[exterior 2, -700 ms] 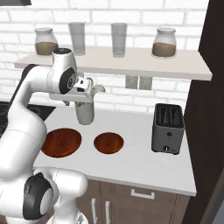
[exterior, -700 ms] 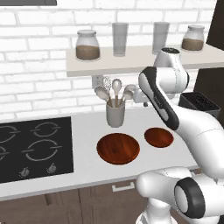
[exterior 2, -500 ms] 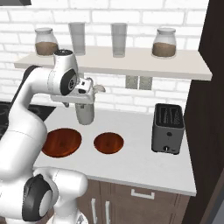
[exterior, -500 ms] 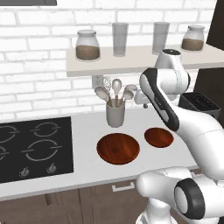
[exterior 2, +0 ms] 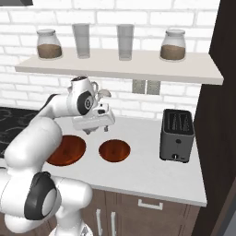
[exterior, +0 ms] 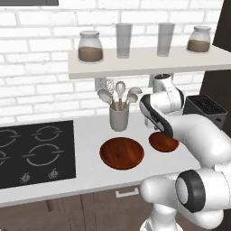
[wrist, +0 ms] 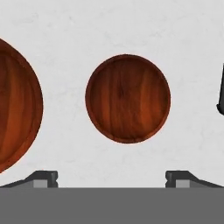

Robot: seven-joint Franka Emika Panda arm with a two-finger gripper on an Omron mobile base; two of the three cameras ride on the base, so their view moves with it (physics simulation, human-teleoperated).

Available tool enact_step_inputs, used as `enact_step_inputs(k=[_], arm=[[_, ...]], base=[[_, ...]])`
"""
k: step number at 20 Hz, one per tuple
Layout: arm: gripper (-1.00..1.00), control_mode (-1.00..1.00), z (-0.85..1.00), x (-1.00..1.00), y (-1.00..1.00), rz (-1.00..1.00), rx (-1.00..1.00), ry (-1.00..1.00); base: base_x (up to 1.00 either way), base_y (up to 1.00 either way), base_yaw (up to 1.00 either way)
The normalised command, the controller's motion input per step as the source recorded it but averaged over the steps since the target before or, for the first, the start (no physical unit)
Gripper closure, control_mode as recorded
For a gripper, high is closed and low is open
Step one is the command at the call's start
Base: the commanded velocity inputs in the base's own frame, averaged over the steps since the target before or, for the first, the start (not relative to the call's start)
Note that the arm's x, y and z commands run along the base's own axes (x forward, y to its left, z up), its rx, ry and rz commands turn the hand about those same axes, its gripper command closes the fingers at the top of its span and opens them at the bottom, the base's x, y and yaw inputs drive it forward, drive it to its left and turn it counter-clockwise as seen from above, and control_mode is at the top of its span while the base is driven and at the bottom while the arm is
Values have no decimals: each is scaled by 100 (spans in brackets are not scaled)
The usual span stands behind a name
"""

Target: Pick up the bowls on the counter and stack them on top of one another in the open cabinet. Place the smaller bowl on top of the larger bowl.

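White brick is backing a light-grey counter [exterior 2: 152,170] with a black cooktop [exterior: 34,153] set into its left end. Both bowls are sitting on it, apart from each other and holding nothing: the larger bowl [exterior: 122,153] near the cooktop, the smaller bowl [exterior 2: 114,150] to its right. Just behind the larger bowl, a grey utensil cup [exterior: 119,118] is holding pale spoons and a whisk upright. Farther right, a dark toaster [exterior 2: 176,135] is standing near the wall.

Above, the open cabinet [exterior 2: 138,69] is carrying two lidded jars [exterior 2: 49,44] with brown contents at its ends and two clear glasses [exterior 2: 81,40] between them, seemingly with nothing inside.

Hanging over the smaller bowl, the gripper [wrist: 111,177] is pointing straight down, its jaws spread wide with nothing between them; in the hand view most of the bowl's rim is lying inside their span.
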Motion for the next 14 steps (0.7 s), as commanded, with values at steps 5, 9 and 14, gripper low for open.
enact_step_inputs(k=[5,9,14], arm=[[-100,-100,-65,9,-12,11,0,2],[-100,-100,-39,-3,9,4,-8,16],[-100,-100,-67,-5,-5,19,-4,13]], base=[[0,0,0],[0,0,0],[0,0,0]])
